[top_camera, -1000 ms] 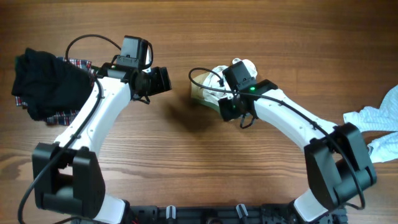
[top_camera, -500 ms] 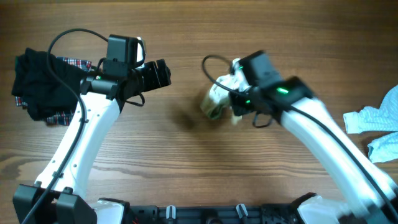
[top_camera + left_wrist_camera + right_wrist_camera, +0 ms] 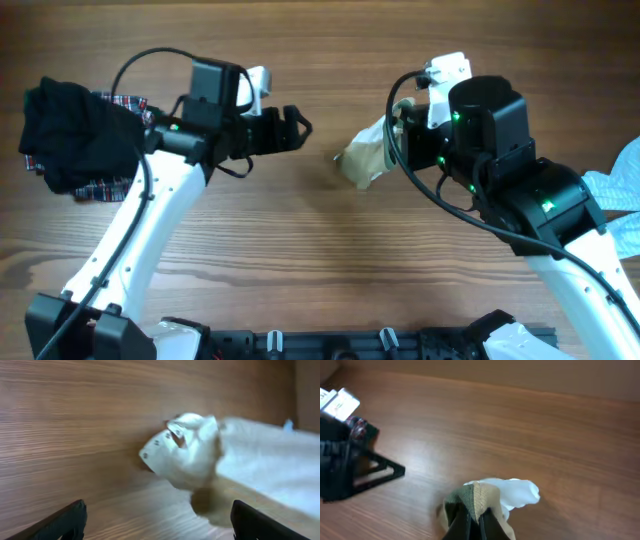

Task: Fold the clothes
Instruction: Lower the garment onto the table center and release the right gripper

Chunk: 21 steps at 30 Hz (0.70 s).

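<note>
The left gripper (image 3: 297, 126) has spread wide and swung toward the centre, holding nothing. The T-shirt (image 3: 365, 162), bunched, now appears lifted off the table (image 3: 320, 250), near those open jaws but not touching them. The right gripper (image 3: 472, 519) has clamped tight on its tan edge. Judgement: garment picked up, folding not yet begun.

The T-shirt (image 3: 366, 160) is white and khaki-tan. Others: a black garment (image 3: 65, 135), a red-plaid piece (image 3: 105, 188) (white-checked), a pale-blue cloth (image 3: 618, 190).
</note>
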Tool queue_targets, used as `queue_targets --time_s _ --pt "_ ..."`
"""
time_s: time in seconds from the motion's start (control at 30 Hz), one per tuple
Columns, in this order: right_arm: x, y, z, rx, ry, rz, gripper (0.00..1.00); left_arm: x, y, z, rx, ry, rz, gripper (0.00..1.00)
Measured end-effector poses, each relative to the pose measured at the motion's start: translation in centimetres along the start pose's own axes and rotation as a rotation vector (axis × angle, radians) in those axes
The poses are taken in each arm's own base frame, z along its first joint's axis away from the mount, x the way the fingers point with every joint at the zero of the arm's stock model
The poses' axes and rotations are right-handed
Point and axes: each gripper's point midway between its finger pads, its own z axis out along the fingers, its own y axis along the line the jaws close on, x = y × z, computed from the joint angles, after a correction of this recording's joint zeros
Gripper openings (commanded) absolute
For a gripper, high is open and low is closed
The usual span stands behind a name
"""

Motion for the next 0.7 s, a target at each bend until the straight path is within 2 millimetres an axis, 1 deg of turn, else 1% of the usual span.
queue_targets --time_s 0.03,0.1,0.13,0.2,0.23,0.3,0.37,0.4,0.47,0.5,0.53,0.57,0.6,0.67,0.7 --pt "0.1 -0.4 -0.1 0.021 0.005 -0.001 0.04 0.5 -0.7 0.3 0.012 0.013 0.031 0.92" --pt "0.0 -1.5 -0.9 0.089 0.012 -0.007 0.04 0.9 -1.9 0.6 0.030 0.020 0.081 0.92" --pt "-1.1 -2.3 -2.2 0.134 -0.012 -0.017 0.04 1.0 -2.3 0.8 0.035 0.022 0.097 0.92" --pt "-3.0 -3.3 -4.2 0.182 -0.066 -0.033 0.04 0.9 -2.4 0.8 0.036 0.015 0.110 0.92" --pt "-4.1 -4.0 -5.6 0.213 -0.100 -0.050 0.04 0.7 -2.4 0.8 0.034 0.007 0.113 0.92" --pt "-5.9 -5.3 -7.5 0.263 -0.152 -0.088 0.04 0.6 -2.4 0.8 0.031 0.001 0.115 0.92" --pt "-6.3 -5.9 -8.1 0.287 -0.163 -0.132 0.04 0.6 -2.2 0.8 0.024 -0.002 0.114 0.92" --pt "-6.3 -5.9 -8.1 0.282 -0.159 -0.147 0.04 0.5 -2.1 0.8 0.012 -0.007 0.114 0.93" --pt "-6.0 -4.8 -7.0 0.217 -0.130 -0.180 0.04 0.1 -1.5 0.7 -0.025 -0.025 0.115 0.97" --pt "-5.7 -4.1 -6.0 0.176 -0.104 -0.188 0.04 -0.2 -1.2 0.5 -0.047 -0.042 0.118 0.99" --pt "-5.0 -3.0 -3.7 0.111 -0.045 -0.197 0.04 -0.6 -1.0 -0.1 -0.071 -0.071 0.125 1.00" --pt "-4.6 -2.5 -2.7 0.080 -0.019 -0.199 0.05 -0.9 -1.0 -0.7 -0.085 -0.096 0.131 1.00" --pt "-3.8 -1.7 -0.7 0.030 0.035 -0.199 0.06 -1.3 -1.1 -1.5 -0.095 -0.123 0.138 1.00" --pt "-1.9 0.0 3.3 -0.072 0.145 -0.186 0.14 -2.8 -1.8 -4.3 -0.112 -0.221 0.156 0.99" --pt "-1.0 0.9 4.8 -0.118 0.190 -0.179 0.21 -3.1 -1.9 -5.3 -0.115 -0.251 0.158 1.00"
